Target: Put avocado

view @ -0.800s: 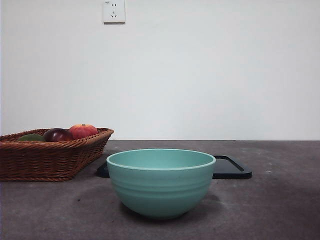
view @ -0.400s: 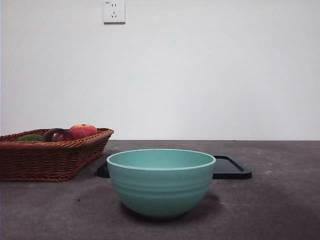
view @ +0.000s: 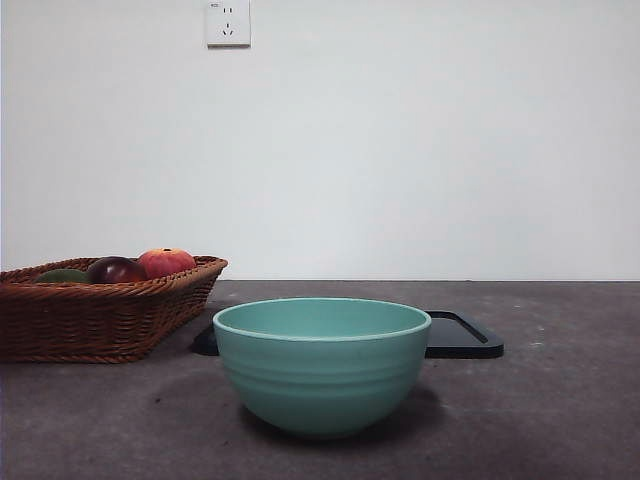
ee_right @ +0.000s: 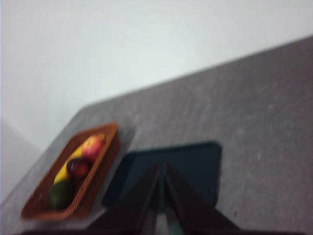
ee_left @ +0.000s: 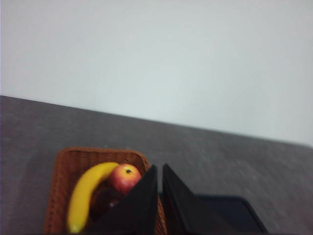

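The avocado [view: 62,275] is a dull olive-green fruit at the left end of a wicker basket [view: 100,320], on the table's left. In the right wrist view the avocado [ee_right: 61,195] lies at the basket's near end. It is hidden in the left wrist view. My left gripper [ee_left: 160,169] is shut and empty, high above the table, with the basket [ee_left: 61,166] beyond its jaws. My right gripper [ee_right: 161,166] is shut and empty, high above the table, with the black tray [ee_right: 195,164] beyond its jaws. Neither arm shows in the front view.
A dark maroon fruit [view: 115,269] and a red-orange fruit [view: 166,262] lie beside the avocado, along with a banana [ee_left: 85,191]. A teal bowl [view: 322,365] stands at the front centre. The flat black tray [view: 462,338] lies behind it.
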### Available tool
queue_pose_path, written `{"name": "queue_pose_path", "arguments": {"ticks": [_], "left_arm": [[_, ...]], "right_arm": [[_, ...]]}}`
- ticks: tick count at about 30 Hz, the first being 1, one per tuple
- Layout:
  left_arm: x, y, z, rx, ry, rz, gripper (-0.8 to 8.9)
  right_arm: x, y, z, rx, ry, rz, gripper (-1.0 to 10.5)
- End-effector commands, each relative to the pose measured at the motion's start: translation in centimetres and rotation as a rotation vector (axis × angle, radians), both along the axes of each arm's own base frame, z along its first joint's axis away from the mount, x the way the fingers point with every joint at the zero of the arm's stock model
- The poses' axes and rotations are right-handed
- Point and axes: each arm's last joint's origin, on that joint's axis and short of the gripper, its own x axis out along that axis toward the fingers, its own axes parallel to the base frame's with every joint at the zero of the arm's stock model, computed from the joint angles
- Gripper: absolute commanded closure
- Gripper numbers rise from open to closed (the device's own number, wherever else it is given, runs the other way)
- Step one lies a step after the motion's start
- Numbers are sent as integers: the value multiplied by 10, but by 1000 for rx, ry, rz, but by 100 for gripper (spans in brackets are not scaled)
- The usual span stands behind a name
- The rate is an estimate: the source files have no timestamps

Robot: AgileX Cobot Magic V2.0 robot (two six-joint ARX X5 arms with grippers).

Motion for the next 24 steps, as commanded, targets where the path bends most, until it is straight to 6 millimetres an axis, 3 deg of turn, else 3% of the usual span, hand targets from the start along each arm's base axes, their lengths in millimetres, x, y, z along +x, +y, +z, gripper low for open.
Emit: {"name": "queue_pose_path", "arguments": {"ticks": [1,10,16,24], "left_arm": [[-4,-3,16,66,-36,-59,797],[-7,-16,33,114,13,-283,797],[-17,-16,30,134,115,-351,797],[-22,-16,19,140,243,-413,795]], "right_arm": [[3,2,15,-75,15,74,935],[6,11,43,-190,39,261,935],[-2,16,45,-283,15,364,935],[-6,17,44,-270,20,410,935]]}}
